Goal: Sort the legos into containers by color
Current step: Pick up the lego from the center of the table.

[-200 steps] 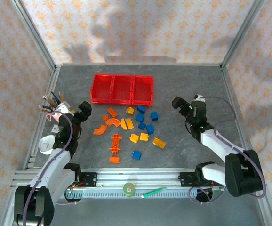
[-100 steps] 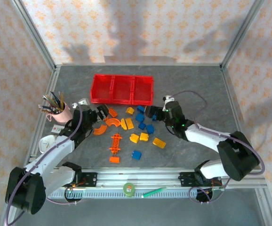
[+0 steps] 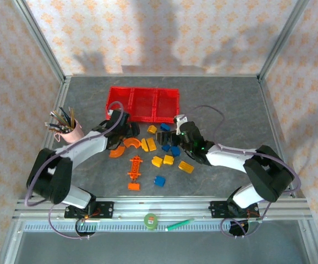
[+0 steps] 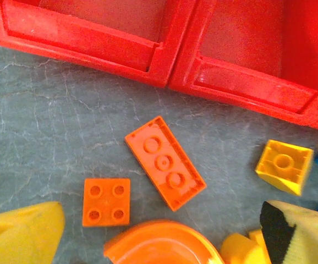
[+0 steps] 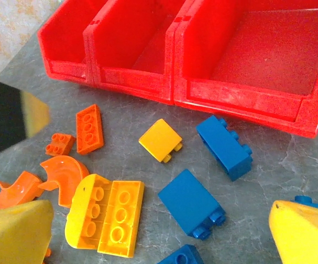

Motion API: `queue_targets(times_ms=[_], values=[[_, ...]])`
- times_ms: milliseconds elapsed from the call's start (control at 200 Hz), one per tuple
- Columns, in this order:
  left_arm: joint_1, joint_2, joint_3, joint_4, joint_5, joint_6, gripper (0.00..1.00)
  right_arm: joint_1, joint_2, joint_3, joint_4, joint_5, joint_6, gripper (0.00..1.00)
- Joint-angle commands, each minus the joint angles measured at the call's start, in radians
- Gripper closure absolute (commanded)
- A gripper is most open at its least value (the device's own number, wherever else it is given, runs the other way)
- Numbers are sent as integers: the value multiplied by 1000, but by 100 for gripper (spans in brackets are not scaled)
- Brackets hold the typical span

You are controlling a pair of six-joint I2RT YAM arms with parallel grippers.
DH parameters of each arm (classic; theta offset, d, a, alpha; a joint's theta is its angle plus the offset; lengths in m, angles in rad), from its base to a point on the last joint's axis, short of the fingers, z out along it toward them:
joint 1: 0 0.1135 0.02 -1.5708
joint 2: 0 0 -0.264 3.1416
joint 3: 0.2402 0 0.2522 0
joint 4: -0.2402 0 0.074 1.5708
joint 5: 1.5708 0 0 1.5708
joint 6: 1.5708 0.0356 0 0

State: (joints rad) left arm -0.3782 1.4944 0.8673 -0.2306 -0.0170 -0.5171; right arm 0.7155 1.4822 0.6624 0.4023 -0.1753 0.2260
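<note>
Overhead view: three joined red bins (image 3: 143, 104) in a row at the far middle of the grey surface (image 3: 230, 104); loose bricks (image 3: 159, 181) in orange, yellow and blue scattered on the surface just in front of the bins, among them an orange arch (image 3: 131, 142) and a long spiky orange piece (image 3: 135, 166); left fingers (image 3: 127, 130) low over the left end of the scatter, near the bins' front wall; right fingers (image 3: 175, 132) low over the blue pieces at the right end; pink cup of pencils (image 3: 71, 131) at the left; green tape roll (image 3: 151, 220) and green pen (image 3: 180, 224) on the near rail. Left wrist view: left fingers (image 4: 18, 231) spread wide, gripping nothing; orange arch (image 4: 159, 247) between them; flat orange brick (image 4: 165, 163) and small orange square (image 4: 106, 201) beyond, apart from each other; yellow brick (image 4: 284, 165) to the right; bins (image 4: 164, 60) across the top. Right wrist view: right fingers (image 5: 16, 234) spread wide, gripping nothing; blue brick (image 5: 192, 203) on the surface between them; second blue brick (image 5: 224, 146) and yellow square (image 5: 160, 140) nearer the bins (image 5: 241, 99); yellow pair (image 5: 107, 214) to the left.
</note>
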Motion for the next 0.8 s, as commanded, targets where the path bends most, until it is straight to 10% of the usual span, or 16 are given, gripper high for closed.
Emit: queue_targets(times_ms=[0,796], values=[[-11,96,85,-108,-70,56,8,6,1,-20,61,56,-26,0],[-16,391,300,-138,-129,-22,14,7,-6,-51,96,84,-16,0]])
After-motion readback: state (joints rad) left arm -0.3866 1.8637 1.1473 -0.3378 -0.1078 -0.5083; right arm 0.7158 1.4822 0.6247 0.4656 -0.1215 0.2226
